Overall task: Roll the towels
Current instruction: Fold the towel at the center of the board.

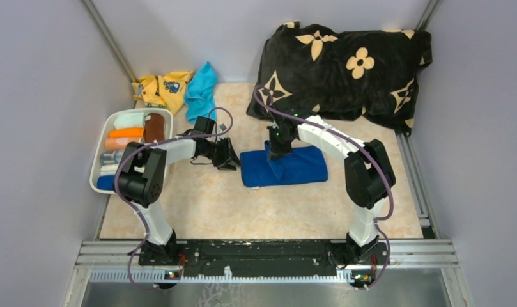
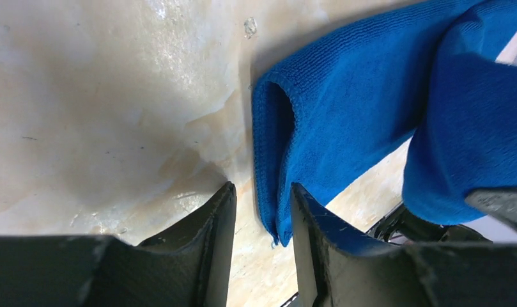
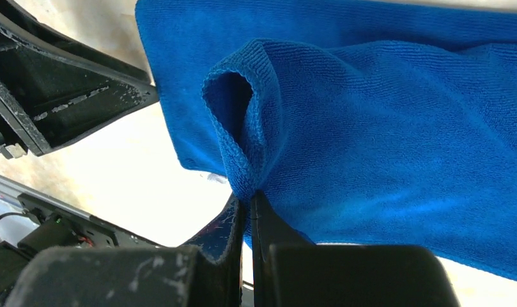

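The dark royal blue towel (image 1: 294, 167) lies folded in the middle of the table. My right gripper (image 1: 278, 152) is shut on a raised fold of this towel (image 3: 383, 128), and the pinch shows at the fingertips of the gripper (image 3: 248, 197). My left gripper (image 1: 229, 160) is open at the towel's left end. Its fingers straddle the near corner of the blue towel (image 2: 345, 109), with the gripper (image 2: 263, 188) low over the table. The light cyan towel (image 1: 201, 89) lies loose at the back. The brown towel (image 1: 154, 126) sits rolled in a white basket (image 1: 100, 150).
The basket at the left holds several other rolled cloths. A yellow printed cloth (image 1: 160, 88) lies beside the cyan towel. A big black cushion with beige flowers (image 1: 345, 64) fills the back right corner. Grey walls close in both sides.
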`<action>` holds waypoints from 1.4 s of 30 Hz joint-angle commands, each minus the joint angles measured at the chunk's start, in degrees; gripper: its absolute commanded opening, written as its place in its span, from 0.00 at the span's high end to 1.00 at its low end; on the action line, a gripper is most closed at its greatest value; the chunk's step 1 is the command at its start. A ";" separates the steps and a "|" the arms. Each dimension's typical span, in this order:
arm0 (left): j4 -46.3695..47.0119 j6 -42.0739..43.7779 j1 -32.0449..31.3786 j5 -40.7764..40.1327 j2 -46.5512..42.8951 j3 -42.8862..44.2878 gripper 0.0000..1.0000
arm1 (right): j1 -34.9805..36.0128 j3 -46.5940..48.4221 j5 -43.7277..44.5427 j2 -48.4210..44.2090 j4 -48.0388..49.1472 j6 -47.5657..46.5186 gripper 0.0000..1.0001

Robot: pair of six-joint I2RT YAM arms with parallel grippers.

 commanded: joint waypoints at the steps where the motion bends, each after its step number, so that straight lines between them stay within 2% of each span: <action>1: 1.12 -0.03 -0.31 0.04 1.40 0.76 0.60 | 3.07 3.76 -1.46 2.32 3.41 4.27 1.00; 8: 1.12 -0.06 -0.85 -0.26 2.91 0.25 0.73 | 6.68 5.35 -0.41 5.08 7.52 8.31 1.00; 20: 0.95 0.24 -1.43 -1.05 2.99 0.12 0.81 | 7.60 5.03 -2.07 10.18 14.62 13.74 1.00; 34: 0.86 0.24 -1.88 -2.26 3.06 -0.13 0.85 | 7.68 4.59 -4.12 12.83 18.71 16.90 1.00; 37: 0.78 0.23 -1.97 -2.44 3.04 -0.14 0.85 | 7.63 4.83 -5.36 13.68 19.13 17.05 0.97; 42: -0.75 0.65 -1.93 -4.16 2.36 0.26 0.82 | 7.59 5.21 -8.00 14.21 18.82 15.78 0.86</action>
